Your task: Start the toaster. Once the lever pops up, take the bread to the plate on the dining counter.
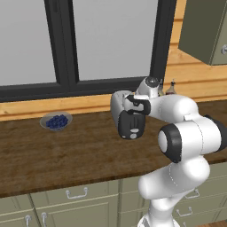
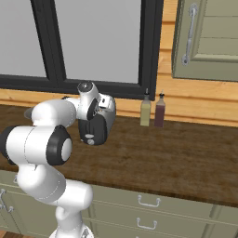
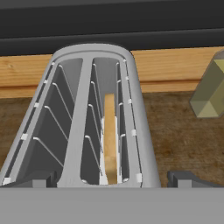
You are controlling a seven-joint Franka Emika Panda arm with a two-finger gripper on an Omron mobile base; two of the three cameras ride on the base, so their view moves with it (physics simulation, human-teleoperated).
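Fingertips (image 3: 188, 178) spread wide, empty, poised above toaster (image 3: 98, 118). Bread (image 3: 110, 138) upright in toaster's right slot. Olive bottle (image 3: 210, 89) right of toaster.

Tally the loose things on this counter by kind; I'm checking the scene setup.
Toaster: 1
Bread slice, standing in the toaster's right slot: 1
Glass bowl of blueberries: 1
Bottles by the wall: 2, one pale olive, one dark reddish
Total: 5
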